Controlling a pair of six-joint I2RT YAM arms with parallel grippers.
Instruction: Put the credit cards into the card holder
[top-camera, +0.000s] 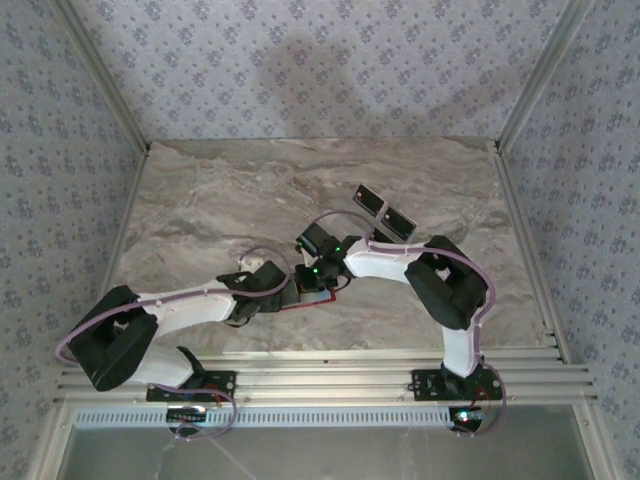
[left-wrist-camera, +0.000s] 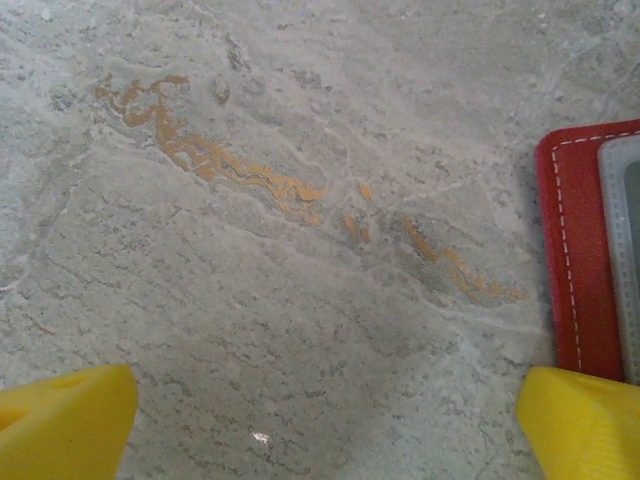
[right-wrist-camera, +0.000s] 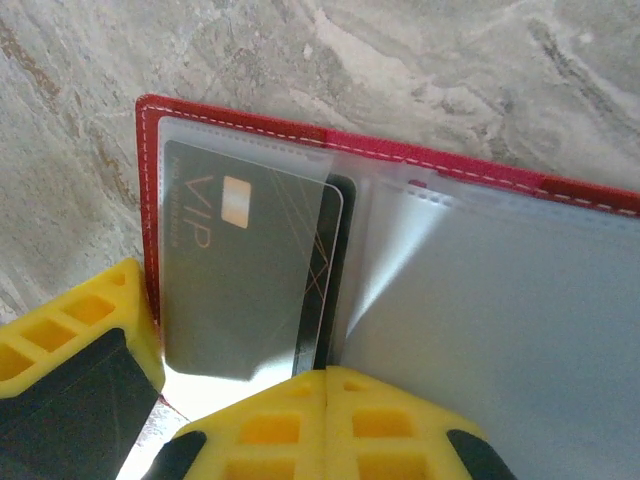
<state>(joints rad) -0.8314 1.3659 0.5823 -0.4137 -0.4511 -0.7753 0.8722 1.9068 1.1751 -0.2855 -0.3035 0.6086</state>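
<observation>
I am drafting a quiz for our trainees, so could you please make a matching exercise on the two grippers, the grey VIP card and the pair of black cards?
Things:
1. left gripper
2. right gripper
3. grey VIP card
4. black cards

States or places:
A. inside a clear sleeve of the open red card holder
B. jaws shut
C. lying on the table beyond the arms
D. jaws wide open

Pairs: 1-D, 2-B, 3-A, 4-C.
</observation>
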